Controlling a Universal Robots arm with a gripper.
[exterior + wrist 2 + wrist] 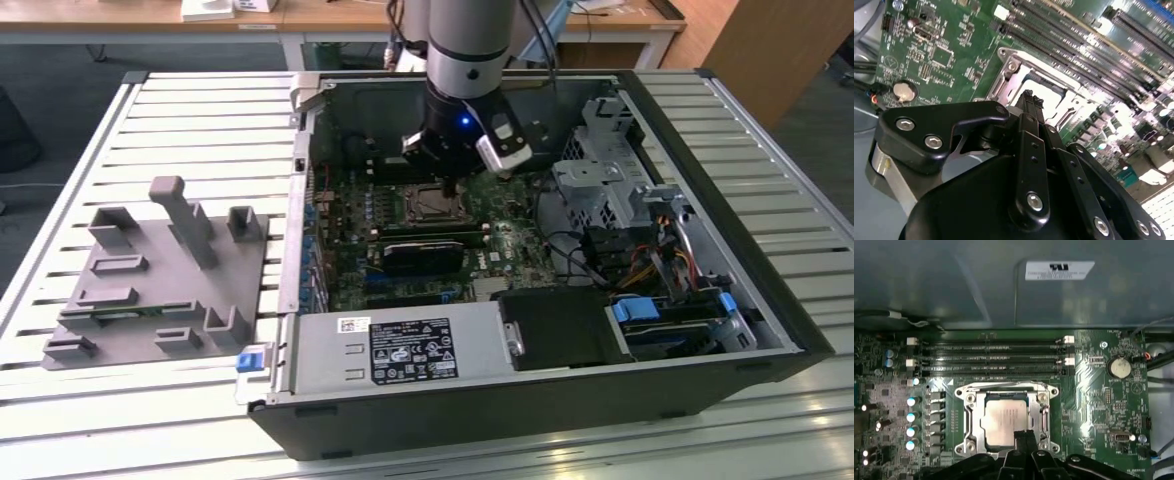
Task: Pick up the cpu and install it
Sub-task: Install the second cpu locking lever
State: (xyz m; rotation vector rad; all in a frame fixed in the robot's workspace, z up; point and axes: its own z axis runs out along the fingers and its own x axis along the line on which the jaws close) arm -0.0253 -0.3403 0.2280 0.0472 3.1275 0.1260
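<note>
The cpu [1001, 420], a small square chip with a silver-grey top, lies flat inside the metal-rimmed socket frame [966, 410] on the green motherboard. My gripper [1024, 435] hovers just over the chip's near edge with its two thin black fingers pressed together and nothing between them. In the exterior view my gripper [449, 186] hangs straight down inside the open computer case, right above the cpu [433, 206]. In the second wrist view the fingertips [1029, 96] point at the socket frame [1004, 82] and hide only part of the chip.
Black memory slots [989, 355] run beside the socket, and a coin battery [1118, 367] sits further along the board. The case [747, 230] holds a drive cage, cables and a power supply [400, 350]. A grey pegged tray [147, 270] lies on the slatted table at the exterior view's left.
</note>
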